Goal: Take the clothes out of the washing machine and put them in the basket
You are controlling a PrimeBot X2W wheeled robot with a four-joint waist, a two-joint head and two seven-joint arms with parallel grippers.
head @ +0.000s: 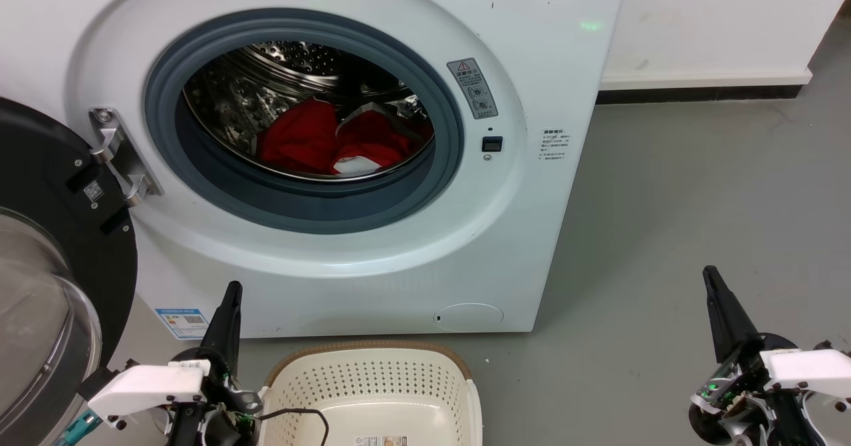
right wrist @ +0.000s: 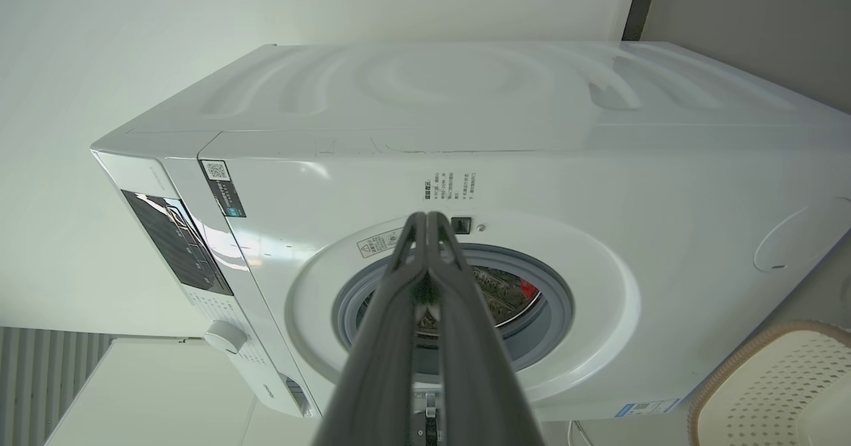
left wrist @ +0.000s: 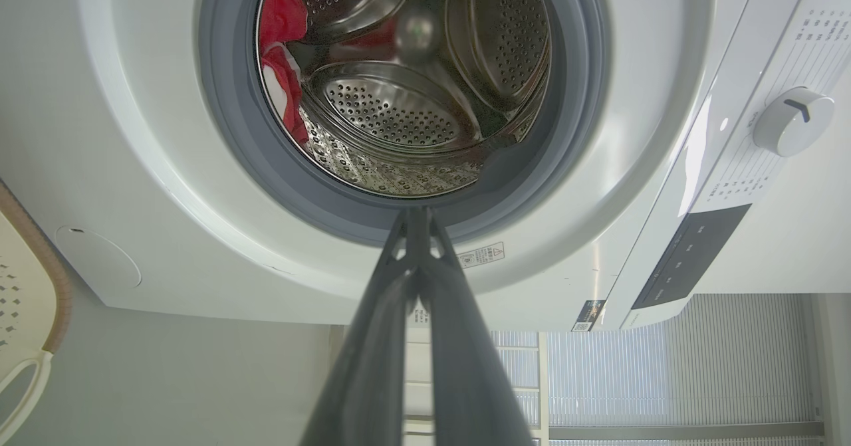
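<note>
Head view: the washing machine stands with its door swung open to the left. The clothes lie in a red heap with white patches on the bottom of the steel drum. The basket sits on the grey floor just in front of the machine. The left gripper is just beside the basket and the right gripper well apart from it, both pointing up. Left wrist view: the left fingers are pressed together tip to tip, gripping nothing, and aim at the grey porthole rim. The clothes show at the drum's left side. Right wrist view: the right fingers likewise meet, closed on nothing. A bit of red shows inside the drum, and the basket is at the lower right corner.
</note>
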